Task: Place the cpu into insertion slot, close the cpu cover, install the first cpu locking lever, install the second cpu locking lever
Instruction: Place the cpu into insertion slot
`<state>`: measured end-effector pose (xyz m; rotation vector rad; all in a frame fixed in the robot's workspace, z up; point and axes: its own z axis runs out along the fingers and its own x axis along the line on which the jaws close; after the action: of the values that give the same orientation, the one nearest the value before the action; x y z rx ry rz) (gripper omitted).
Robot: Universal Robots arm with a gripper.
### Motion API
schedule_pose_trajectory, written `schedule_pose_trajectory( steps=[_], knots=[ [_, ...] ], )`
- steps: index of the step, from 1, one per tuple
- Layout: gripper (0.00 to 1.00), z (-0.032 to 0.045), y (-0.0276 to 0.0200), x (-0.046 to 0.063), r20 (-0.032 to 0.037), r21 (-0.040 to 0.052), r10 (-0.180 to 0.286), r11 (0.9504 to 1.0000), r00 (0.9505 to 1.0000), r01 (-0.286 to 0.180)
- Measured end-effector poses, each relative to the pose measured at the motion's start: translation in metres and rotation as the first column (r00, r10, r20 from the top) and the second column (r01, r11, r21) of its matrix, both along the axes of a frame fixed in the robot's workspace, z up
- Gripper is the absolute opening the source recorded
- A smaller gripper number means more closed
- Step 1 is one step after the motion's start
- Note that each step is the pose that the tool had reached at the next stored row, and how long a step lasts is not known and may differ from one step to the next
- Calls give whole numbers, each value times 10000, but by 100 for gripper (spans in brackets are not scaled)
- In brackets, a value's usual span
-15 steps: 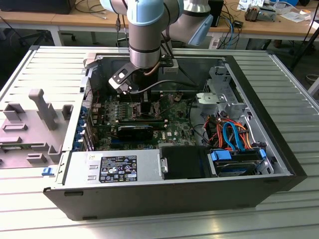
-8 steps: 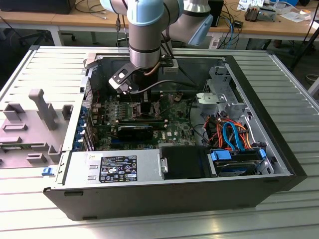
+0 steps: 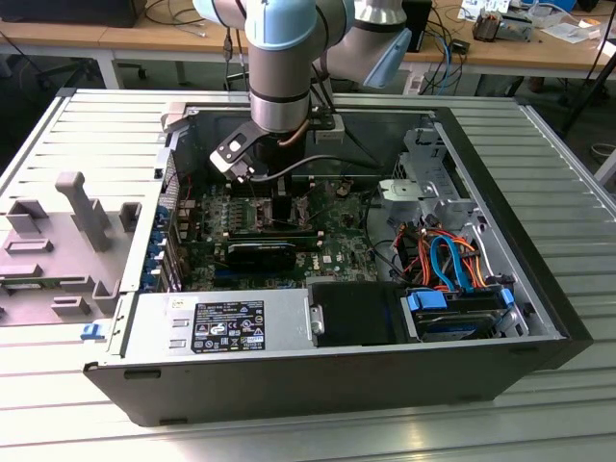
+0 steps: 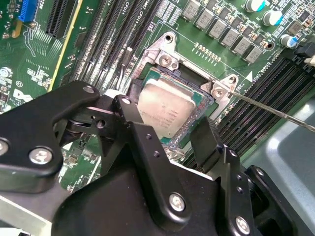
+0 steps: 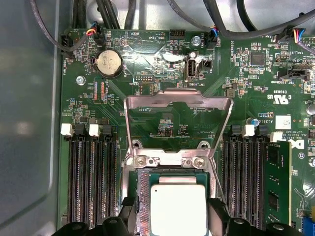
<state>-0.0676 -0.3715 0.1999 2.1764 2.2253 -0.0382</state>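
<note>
Straddling the cpu (image 5: pixel 178 209), the claw (image 4: pixel 170 129) stands spread, one finger on each side of the socket (image 5: pixel 142 194). The cpu lies inside the socket; the cpu cover (image 5: pixel 178 100) stands raised at the socket's hinged edge, above the motherboard (image 5: pixel 162 73).

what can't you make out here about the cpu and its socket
1. cpu: one edge cut off by the picture edge in the first wrist view; in the second wrist view the gripper covers one side, so full seating is unclear.
2. thin metal lever: its far end runs out of the second wrist view.
3. exterior view: the arm stands in front of the cpu.
</note>
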Motion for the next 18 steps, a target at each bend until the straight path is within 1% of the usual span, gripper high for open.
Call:
schedule_pose_trajectory(
  steps=[6,10,14,17,18],
  knots=[
    [67,0,1,0,0,0,0,10000,10000,0],
    [67,0,43,3,0,0,0,10000,10000,0],
    [67,-1,52,4,0,1,-1,10000,10000,1],
    [67,-2,75,4,0,1,0,10000,10000,0],
    [67,-2,77,4,0,0,2,10000,10000,-2]
  ],
)
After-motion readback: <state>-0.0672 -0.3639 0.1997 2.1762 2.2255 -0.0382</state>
